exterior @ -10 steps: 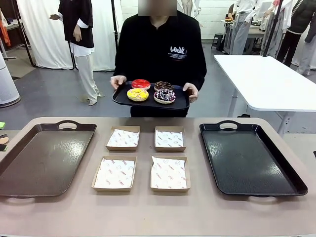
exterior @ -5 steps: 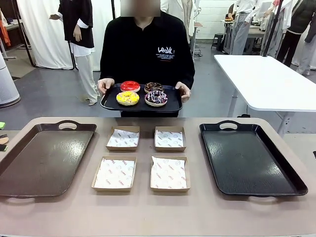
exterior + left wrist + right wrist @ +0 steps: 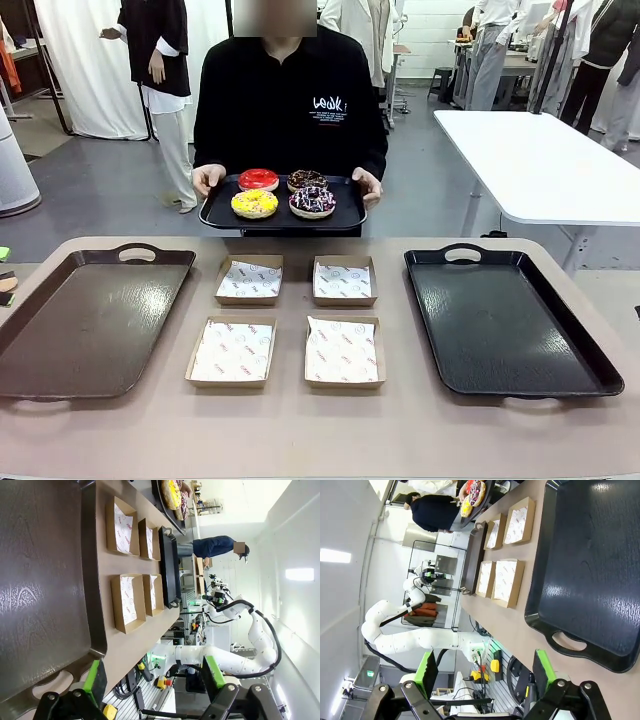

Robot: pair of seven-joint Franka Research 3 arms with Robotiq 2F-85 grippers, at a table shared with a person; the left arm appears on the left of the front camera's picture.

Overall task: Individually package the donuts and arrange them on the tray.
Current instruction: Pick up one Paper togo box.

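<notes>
Black tray (image 3: 215,213) of donuts (image 3: 255,203) in person's hands (image 3: 208,179); left fingers (image 3: 94,679), right fingers (image 3: 428,669) open, empty. Wait for set-down; pinch glaze gently.

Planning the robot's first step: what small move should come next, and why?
Probably leave the left gripper and right gripper open and wait: the four donuts sit on a small tray that the person's hands hold in the air beyond the four empty boxes.
</notes>
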